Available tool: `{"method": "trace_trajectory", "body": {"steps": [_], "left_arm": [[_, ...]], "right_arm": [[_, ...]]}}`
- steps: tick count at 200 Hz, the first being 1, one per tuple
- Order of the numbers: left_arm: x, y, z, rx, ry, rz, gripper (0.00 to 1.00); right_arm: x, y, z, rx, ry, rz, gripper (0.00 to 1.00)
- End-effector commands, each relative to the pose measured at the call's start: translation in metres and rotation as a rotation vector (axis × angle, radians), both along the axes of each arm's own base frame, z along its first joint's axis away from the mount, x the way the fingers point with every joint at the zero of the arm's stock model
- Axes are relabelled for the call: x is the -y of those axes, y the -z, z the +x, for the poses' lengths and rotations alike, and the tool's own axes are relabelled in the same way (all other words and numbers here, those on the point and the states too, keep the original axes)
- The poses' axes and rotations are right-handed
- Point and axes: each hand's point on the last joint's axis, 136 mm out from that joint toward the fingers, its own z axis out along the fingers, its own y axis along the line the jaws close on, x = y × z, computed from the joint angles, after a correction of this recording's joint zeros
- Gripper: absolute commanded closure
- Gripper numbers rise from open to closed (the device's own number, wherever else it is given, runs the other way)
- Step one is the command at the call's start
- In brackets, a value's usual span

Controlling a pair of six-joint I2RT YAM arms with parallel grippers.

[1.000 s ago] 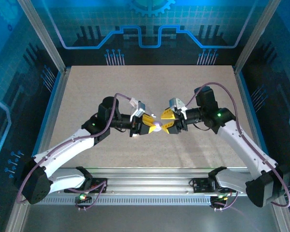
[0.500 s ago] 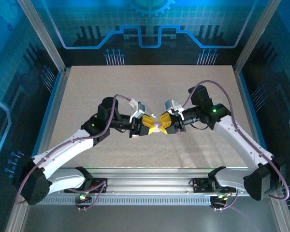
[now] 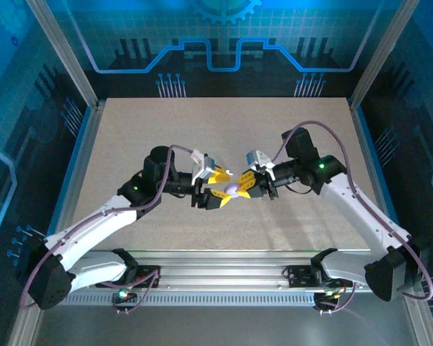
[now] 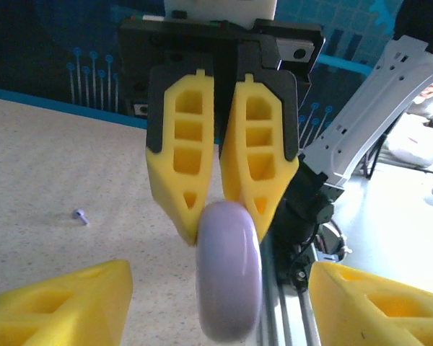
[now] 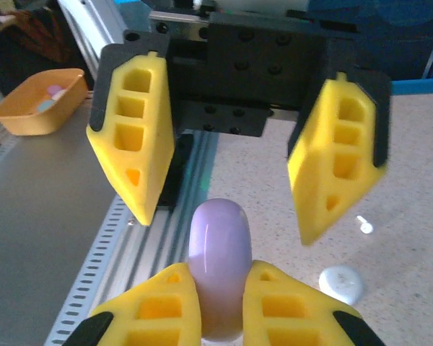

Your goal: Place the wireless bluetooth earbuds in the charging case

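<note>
A: Step in hand?
B: Mid-air hand-over. Right end effector (image 4: 227,213) clamped on the lilac puck (image 5: 218,252), likely the case, centre frame. Left end effector (image 5: 227,216) fingers apart, flanking it, clear of it.
A: How to do it well?
B: Draw the left straight back, no brushing. Hold the right's pinch square; that rounded rim looks slippery.
A: Earbuds?
B: One tiny white pellet (image 5: 362,224) on the table (image 5: 418,180), right of frame, just above a white round puck (image 5: 341,283). Too small for detail.
</note>
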Motion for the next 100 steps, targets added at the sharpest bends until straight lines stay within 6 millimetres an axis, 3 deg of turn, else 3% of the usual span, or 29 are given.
{"method": "trace_trajectory", "body": {"steps": [1, 65, 100], "left_arm": [[-0.008, 0.008, -0.008, 0.109, -0.011, 0.053, 0.33], [-0.005, 0.037, -0.013, 0.214, 0.007, 0.158, 0.37], [-0.002, 0.039, -0.016, 0.223, 0.025, 0.164, 0.37]], "right_arm": [[0.008, 0.001, 0.002, 0.067, 0.077, -0.025, 0.91], [0.008, 0.001, -0.01, 0.226, 0.073, -0.03, 0.9], [0.001, 0.004, -0.016, 0.226, 0.03, -0.046, 0.89]]}}
